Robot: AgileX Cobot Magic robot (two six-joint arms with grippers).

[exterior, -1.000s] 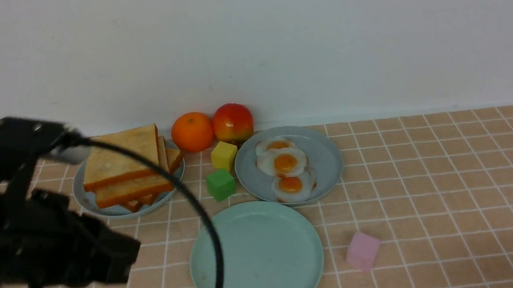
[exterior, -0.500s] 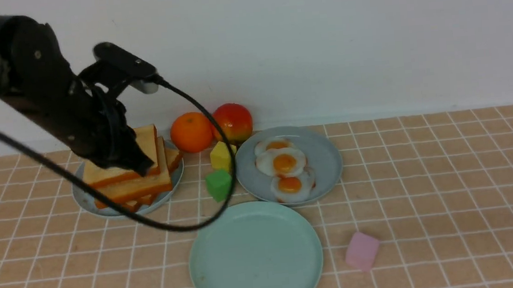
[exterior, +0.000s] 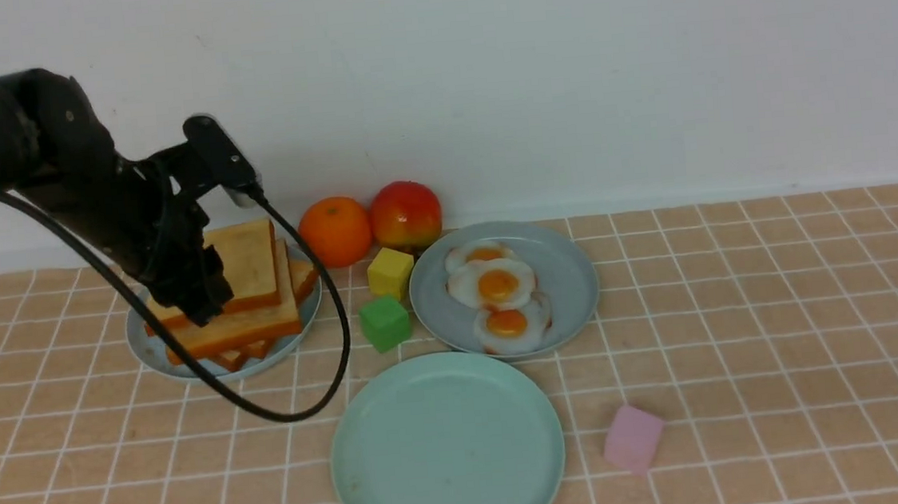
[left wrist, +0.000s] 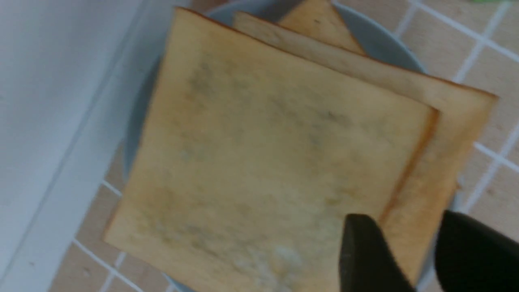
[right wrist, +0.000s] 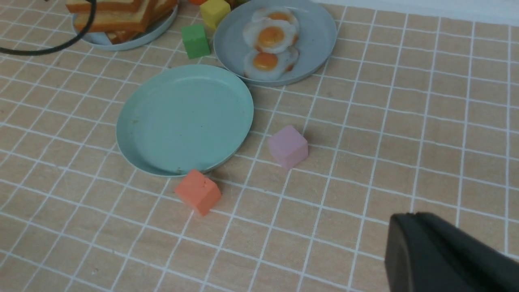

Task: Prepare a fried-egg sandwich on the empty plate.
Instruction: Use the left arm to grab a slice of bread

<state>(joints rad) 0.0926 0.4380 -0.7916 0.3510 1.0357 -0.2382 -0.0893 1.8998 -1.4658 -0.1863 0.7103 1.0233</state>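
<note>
Right gripper [right wrist: 409, 239]: nearest of all, on the robot's side of the empty plate [exterior: 451, 476] and to its right; pressed shut, with nothing in it.
Orange cube [right wrist: 198, 191]: touching or almost touching the plate's near rim; unmoved.
Empty plate: bare, exactly as it was a second ago; no part of the sandwich is on it yet.
Pink cube [exterior: 634, 438]: just right of the plate; unmoved.
Green cube [exterior: 385, 322]: just beyond the plate's far-left rim, with a yellow cube [exterior: 391, 272] behind it.
Fried egg [exterior: 493, 284]: middle of three on the blue-grey plate [exterior: 571, 274] just beyond the empty plate; untouched, same place as before.
Top toast slice [exterior: 253, 255]: on the toast stack beyond and left of the plate; it lies flat on the slice below and has not shifted.
Left gripper [left wrist: 405, 227]: the main change. A second ago the arm hung higher, near and left of the plate; it has since swung out over the toast. Its fingers [left wrist: 365, 255] are now parted astride one edge of the top slice, holding nothing as far as I can tell.
Meaning: the first pick is being lined up, not made; the task is at its very start, probably bread first.
Orange [exterior: 336, 230] and apple [exterior: 406, 214]: farthest back, by the wall; unchanged.
</note>
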